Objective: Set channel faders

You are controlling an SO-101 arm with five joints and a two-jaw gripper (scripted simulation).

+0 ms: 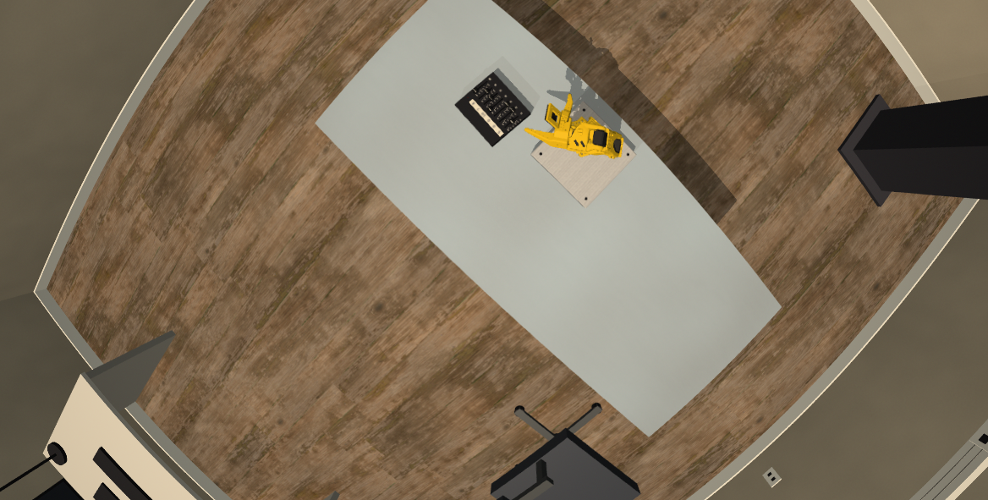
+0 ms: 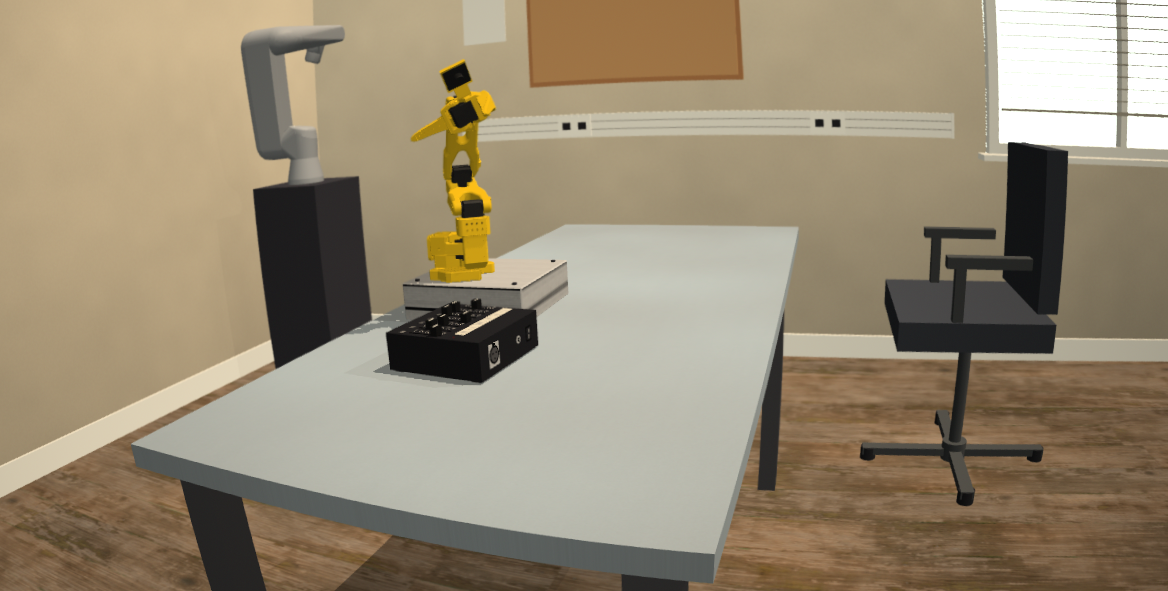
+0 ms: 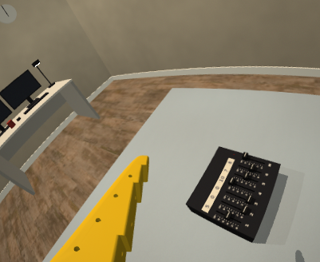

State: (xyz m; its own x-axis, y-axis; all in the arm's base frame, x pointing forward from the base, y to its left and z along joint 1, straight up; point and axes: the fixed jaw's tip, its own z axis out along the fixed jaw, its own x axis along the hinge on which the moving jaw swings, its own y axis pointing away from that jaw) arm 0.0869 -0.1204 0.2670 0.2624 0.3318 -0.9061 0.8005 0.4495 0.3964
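The black lighting desk [image 1: 475,119] [image 2: 437,360] [image 3: 204,184] lies flat on the table. Its cream tape [image 1: 485,117] [image 3: 209,203] seems to read 5, 0, 0, 10, 7, 8 from fader 1 to fader 6. In the wrist view, fader 4's knob [image 3: 231,181] and the master's knob [image 3: 246,154] stand near the tape end. The knobs of fader 2 [image 3: 245,209] and fader 3 [image 3: 249,198] stand near the numbered end; those of faders 1, 5 and 6 stand between. Exact scale levels are too small to read. My gripper [image 1: 548,113] is wide open and empty, raised high beside the desk.
The arm stands on a pale base plate [image 1: 584,174] [image 2: 535,272] beside the lighting desk. The grey table [image 1: 552,268] [image 2: 621,423] has a long edge close behind the arm. An office chair [image 2: 968,313] and a black pedestal [image 2: 314,259] stand off the table.
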